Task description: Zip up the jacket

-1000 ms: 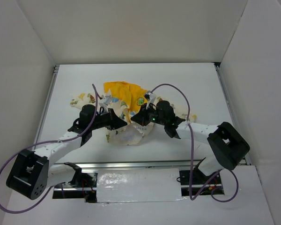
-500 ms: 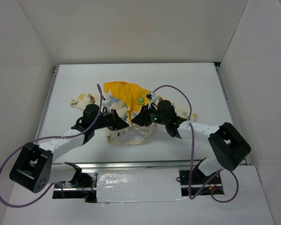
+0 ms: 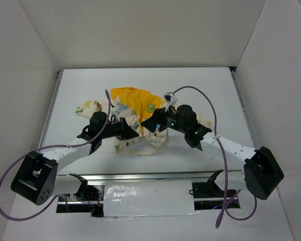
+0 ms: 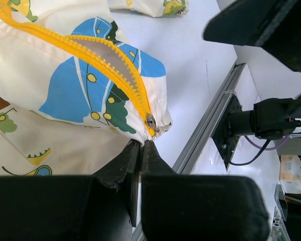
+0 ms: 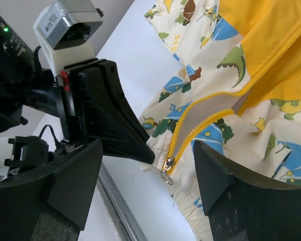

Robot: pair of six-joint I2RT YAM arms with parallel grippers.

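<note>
Cream printed jacket (image 3: 135, 108) lies crumpled on the desk (image 3: 200, 85). The left end effector (image 4: 140, 150) is pinched shut on its hem below the zipper pull (image 4: 151, 122). The right end effector (image 5: 173, 152) gapes wide above and short of that pull, holding nothing. It should close squarely on the pull before drawing upward.

A cream jacket (image 3: 138, 145) carries blue mountain-like prints dotted with yellow, green dinosaurs, dark green trees and small brown and orange figures. Its upper outer panel is bright yellow-orange. The zipper (image 4: 139, 90) is yellow with a silver slider (image 4: 151, 123). The table (image 3: 215, 85) beneath is white, as are the walls (image 3: 140, 35). The left arm (image 3: 65, 150) and right arm (image 3: 231, 148) are white with black joints. Both the left gripper (image 3: 134, 132) and right gripper (image 3: 149, 125) are black. The cables (image 3: 193, 87) are purple, and a small green light (image 5: 6, 29) glows on black housing.
</note>
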